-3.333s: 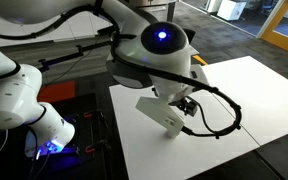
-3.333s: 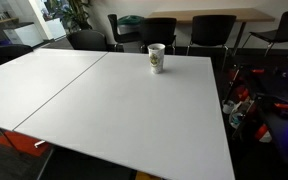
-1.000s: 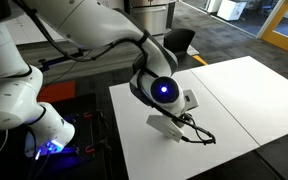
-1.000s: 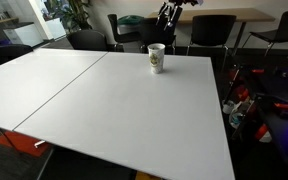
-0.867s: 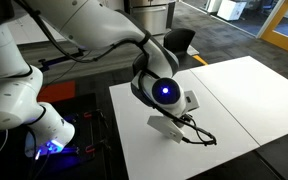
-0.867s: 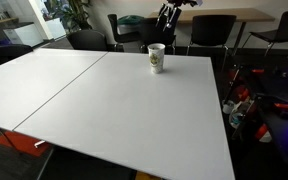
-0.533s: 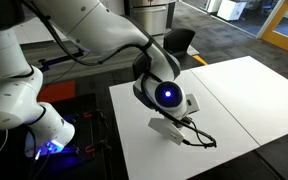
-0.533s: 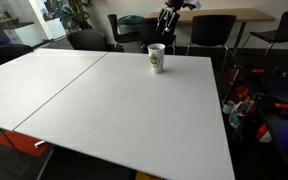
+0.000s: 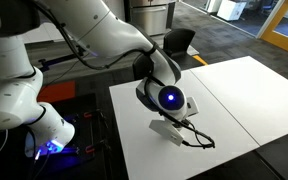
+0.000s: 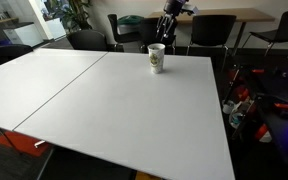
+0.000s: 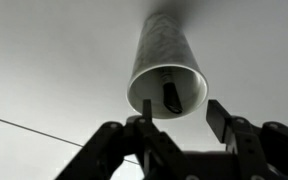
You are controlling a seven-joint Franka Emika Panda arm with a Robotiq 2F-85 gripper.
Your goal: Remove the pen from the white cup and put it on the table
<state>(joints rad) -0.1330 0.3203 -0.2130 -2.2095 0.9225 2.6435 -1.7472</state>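
The white cup (image 10: 156, 57) stands upright near the far edge of the white table (image 10: 104, 110). In the wrist view I look down into the cup (image 11: 167, 78), and the dark pen (image 11: 171, 97) leans inside it against the wall. My gripper (image 11: 181, 125) hangs above the cup's rim with its two dark fingers (image 11: 220, 120) apart and nothing between them. It touches neither cup nor pen. In an exterior view the gripper (image 10: 168, 24) is above and just behind the cup. The arm (image 9: 169, 97) hides the cup in an exterior view.
A thin dark seam (image 10: 64, 85) runs across the tabletop. Dark chairs (image 10: 212, 30) stand behind the far edge, close to the cup. Cables and lit equipment (image 10: 254, 105) lie off the table's side. The robot's base (image 9: 24, 110) stands beside the table.
The arm's wrist has shifted much lower over the table. The cup and the pen have not moved.
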